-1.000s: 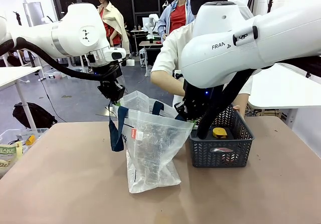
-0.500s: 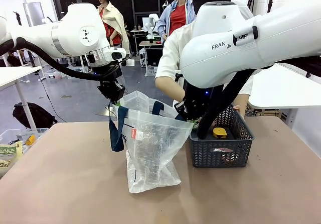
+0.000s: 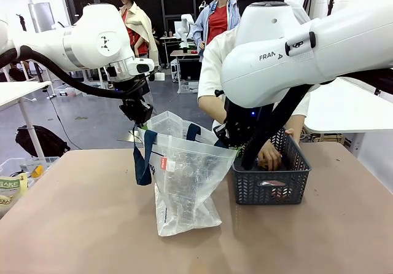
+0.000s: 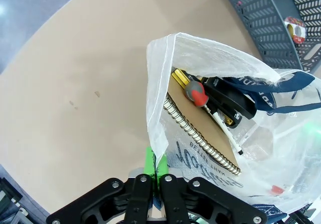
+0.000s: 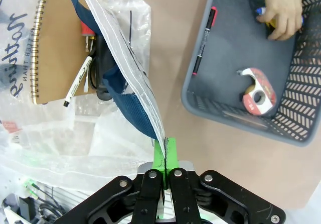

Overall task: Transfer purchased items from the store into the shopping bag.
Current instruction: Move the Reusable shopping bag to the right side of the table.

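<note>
The bag (image 3: 184,182), judged thin limp film, stands on the table (image 3: 80,212) just beside the basket (image 3: 270,188); take it by the rim, where the left claw (image 4: 154,163) and right claw (image 5: 165,151) each clamp tight, spreading the mouth. In the basket, where a person's hand (image 5: 282,8) reaches, lie a tape roll (image 5: 258,94) and pen (image 5: 204,37), probably light and rigid. The brown table is flat, with bare room to the bag's left.

The shopping bag (image 5: 125,58) rim is clamped in the right tool (image 5: 164,151). A tape roll (image 5: 258,91), a pen (image 5: 204,40) and a hand (image 5: 282,8) are seen inside the basket (image 5: 235,117).
</note>
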